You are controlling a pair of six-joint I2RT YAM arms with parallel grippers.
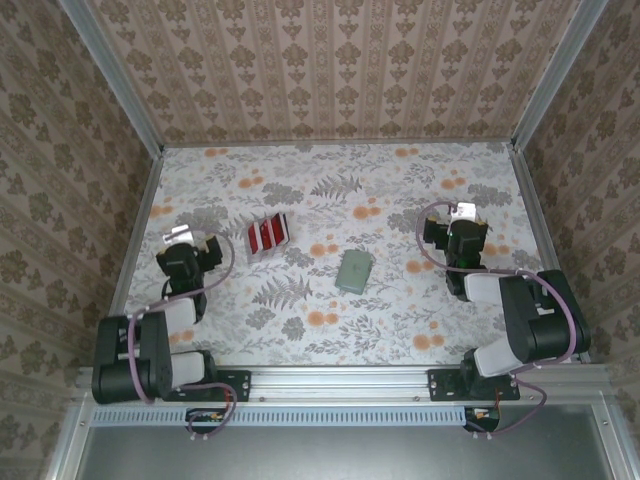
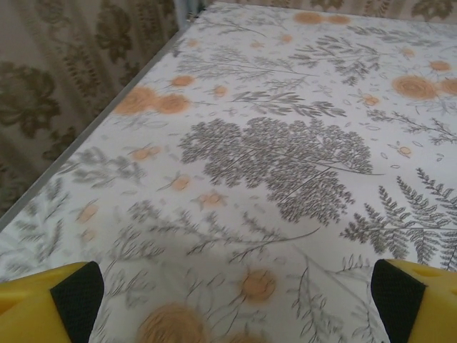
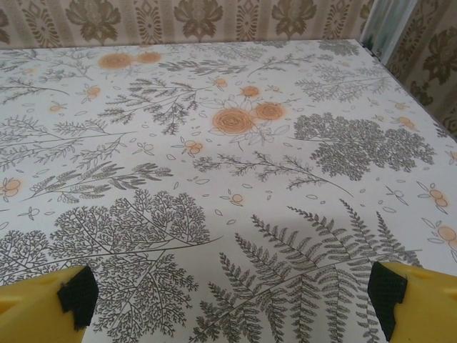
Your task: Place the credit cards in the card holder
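Top external view shows the card holder [image 1: 355, 271] lying flat near the middle of the flowered table [image 1: 400, 180], between the two arms and touching neither. A small red-and-white striped block [image 1: 268, 235] sits to its left and a little farther back, apart from it; its make-up is too small to tell. In the left wrist view the left fingers [image 2: 77, 291] stand wide apart above the table. In the right wrist view the right fingers [image 3: 77, 294] are wide apart too.

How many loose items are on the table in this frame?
2. The grey-green card holder lies near the middle of the table. A red-and-white striped block sits left of it, farther back. Thinner flat items may be too small to see.
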